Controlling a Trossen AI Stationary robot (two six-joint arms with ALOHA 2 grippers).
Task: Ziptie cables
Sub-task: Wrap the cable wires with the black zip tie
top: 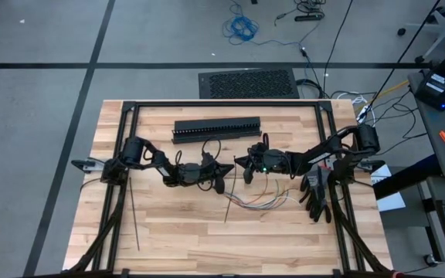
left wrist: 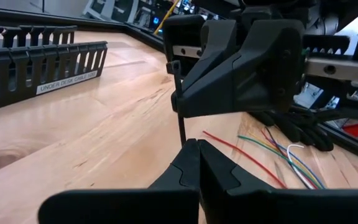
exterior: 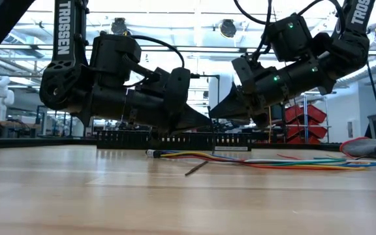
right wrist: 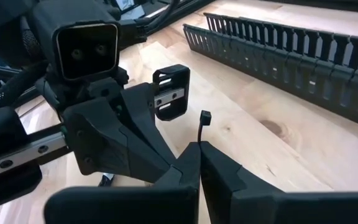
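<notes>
Butcher-block worktop [top: 176, 232] framed by black rails. Long black slotted cable duct [top: 216, 130] lying parallel to the far edge, near its middle, labelled "UNDER DESK CABLE". Black gloves [top: 316, 193] heaped by the right edge. On the grey floor beyond: dark vented mat [top: 248, 83], blue coiled cable [top: 240, 28].

Robotics lab: red parts bins [exterior: 318, 112]

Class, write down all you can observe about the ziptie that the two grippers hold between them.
The ziptie is a very thin, dark plastic strip with a small square head at one end. It stands roughly upright above the wooden table, between the arms. The left gripper is shut on its lower part, and the right gripper is shut on it just below the head. Nothing else touches it.
</notes>
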